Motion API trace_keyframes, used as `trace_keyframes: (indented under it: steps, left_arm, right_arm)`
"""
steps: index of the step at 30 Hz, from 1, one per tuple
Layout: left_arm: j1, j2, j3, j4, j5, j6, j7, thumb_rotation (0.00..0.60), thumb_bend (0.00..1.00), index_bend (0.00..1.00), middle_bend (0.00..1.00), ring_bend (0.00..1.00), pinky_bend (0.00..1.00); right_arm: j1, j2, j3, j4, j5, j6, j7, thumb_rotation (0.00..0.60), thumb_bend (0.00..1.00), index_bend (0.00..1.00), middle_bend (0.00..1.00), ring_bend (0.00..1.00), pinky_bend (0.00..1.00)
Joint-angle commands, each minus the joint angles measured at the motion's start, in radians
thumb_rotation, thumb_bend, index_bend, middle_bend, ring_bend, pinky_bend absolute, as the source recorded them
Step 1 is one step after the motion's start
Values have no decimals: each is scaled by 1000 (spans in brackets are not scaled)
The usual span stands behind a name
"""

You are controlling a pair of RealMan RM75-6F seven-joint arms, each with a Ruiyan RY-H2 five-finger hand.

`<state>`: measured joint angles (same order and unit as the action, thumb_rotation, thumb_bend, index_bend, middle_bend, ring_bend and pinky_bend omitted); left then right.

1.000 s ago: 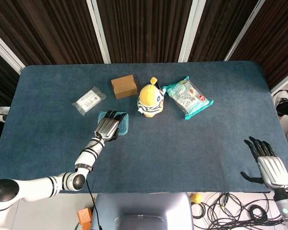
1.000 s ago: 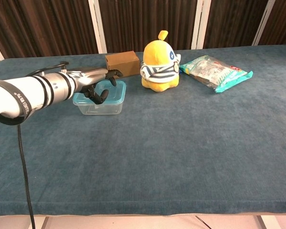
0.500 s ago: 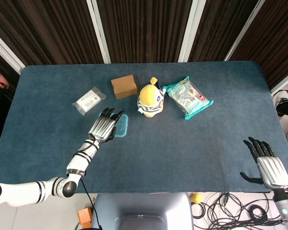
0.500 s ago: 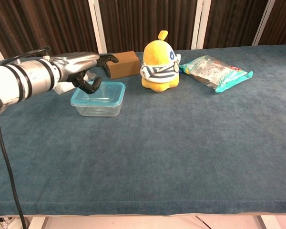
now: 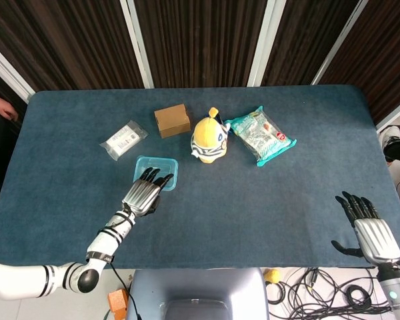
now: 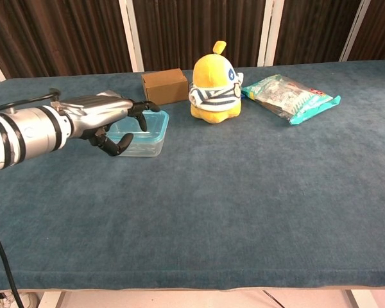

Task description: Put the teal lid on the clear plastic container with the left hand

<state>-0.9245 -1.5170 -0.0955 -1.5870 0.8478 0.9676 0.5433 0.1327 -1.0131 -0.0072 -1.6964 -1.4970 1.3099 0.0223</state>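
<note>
The clear plastic container (image 5: 155, 170) (image 6: 147, 131) stands on the blue table left of centre, with the teal lid (image 5: 159, 163) (image 6: 149, 120) lying on top of it. My left hand (image 5: 143, 193) (image 6: 99, 120) hovers just on the near side of the container, fingers spread and slightly curled, holding nothing. Its fingertips reach over the container's near edge in the head view. My right hand (image 5: 370, 235) hovers at the near right corner of the table, fingers spread and empty.
Behind the container are a brown cardboard box (image 5: 172, 120), a yellow plush toy (image 5: 209, 139), a teal snack bag (image 5: 260, 135) and a small clear packet (image 5: 123, 139). The table's near edge (image 5: 253, 263) runs close to my right hand.
My left hand has lifted off the lid and drawn back toward the near edge. The lidded container stays where it was. The right hand has barely moved.
</note>
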Motion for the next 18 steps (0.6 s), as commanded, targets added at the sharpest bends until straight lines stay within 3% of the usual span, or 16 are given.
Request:
trace_keyframes:
  steps: [1, 18]
  left_arm:
    - [0, -9, -3, 17, -1, -11, -5, 600, 669, 0, 237, 29, 0]
    - [-5, -25, 11, 56, -46, -59, 30, 600, 671, 0, 234, 39, 0]
  right_arm:
    - [-2, 0, 1, 3, 0, 3, 4, 600, 133, 0, 0, 0, 13]
    - [0, 1, 2, 2, 7, -1, 4, 600, 133, 0, 0, 0, 13]
